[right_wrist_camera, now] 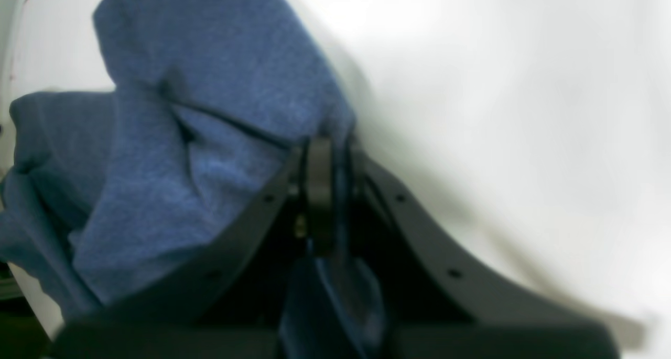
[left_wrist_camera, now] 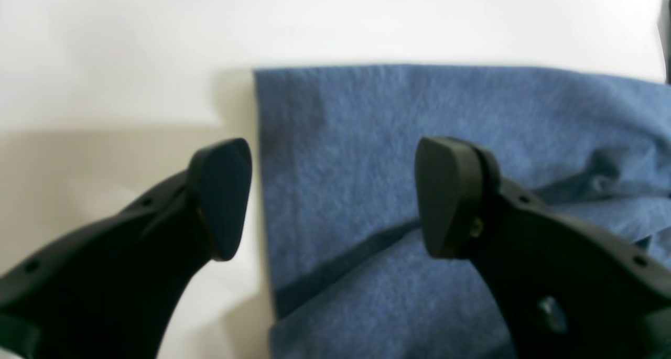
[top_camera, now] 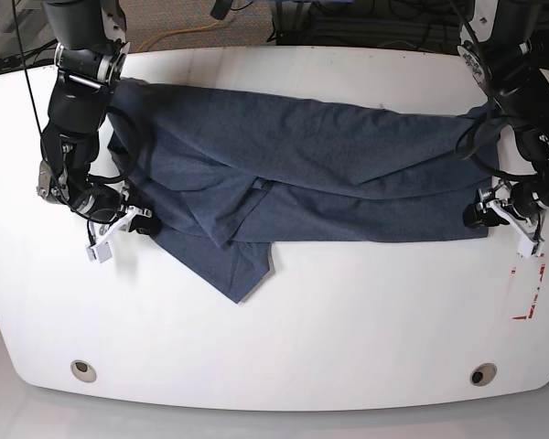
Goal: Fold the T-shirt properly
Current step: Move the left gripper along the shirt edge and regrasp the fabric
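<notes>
Shirt: dark navy-blue heathered cotton T-shirt (top_camera: 302, 174) spread across white table (top_camera: 284, 338), partly folded
Left claw (left_wrist_camera: 335, 196): spread wide — shirt's corner edge just beneath, nothing held
Right claw (right_wrist_camera: 327, 191): pressed together, pinching bunched shirt edge — cloth draped beside it

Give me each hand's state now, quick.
Left hand: open, holding nothing, poised over the edge of the T-shirt.
Right hand: closed on a fold of the T-shirt.
</notes>
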Tool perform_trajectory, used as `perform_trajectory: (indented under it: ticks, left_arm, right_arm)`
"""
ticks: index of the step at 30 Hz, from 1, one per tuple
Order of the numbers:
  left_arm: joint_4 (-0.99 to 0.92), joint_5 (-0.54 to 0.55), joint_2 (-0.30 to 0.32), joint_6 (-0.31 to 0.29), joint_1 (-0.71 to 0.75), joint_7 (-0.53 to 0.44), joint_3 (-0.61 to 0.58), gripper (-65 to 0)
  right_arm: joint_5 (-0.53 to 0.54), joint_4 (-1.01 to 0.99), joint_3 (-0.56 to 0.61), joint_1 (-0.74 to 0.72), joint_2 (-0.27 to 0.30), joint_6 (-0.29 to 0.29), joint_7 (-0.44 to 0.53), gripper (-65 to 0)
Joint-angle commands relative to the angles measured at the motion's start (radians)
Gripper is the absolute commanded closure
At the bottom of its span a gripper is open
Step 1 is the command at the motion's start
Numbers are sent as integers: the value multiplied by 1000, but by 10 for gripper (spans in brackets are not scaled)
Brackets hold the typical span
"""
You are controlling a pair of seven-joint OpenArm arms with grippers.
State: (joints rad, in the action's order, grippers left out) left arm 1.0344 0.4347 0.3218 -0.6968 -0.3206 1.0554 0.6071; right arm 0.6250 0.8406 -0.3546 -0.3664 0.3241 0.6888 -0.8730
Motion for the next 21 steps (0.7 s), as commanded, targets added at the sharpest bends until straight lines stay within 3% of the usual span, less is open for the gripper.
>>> perform_trajectory:
  ticks: [1, 9, 12, 16, 21]
  left_arm:
    - [-32, 14, 21, -1, -19, -45, 0, -458]
    - [-133, 8, 23, -1, -13, -99, -3, -451]
    - [-133, 14, 23, -1, -12, -99, -60, -431]
    - [-134, 10, 21, -1, -18, -102, -152, -269]
    - [-133, 16, 20, 32, -27, -105, -157, -128]
  right_arm:
    - [19, 16, -7, -26, 16, 9, 18, 0]
    - [23, 16, -8, -26, 22, 9, 18, 0]
    - [20, 16, -8, -26, 22, 9, 18, 0]
    - [19, 16, -8, -26, 20, 9, 18, 0]
    - [19, 16, -8, -26, 19, 9, 18, 0]
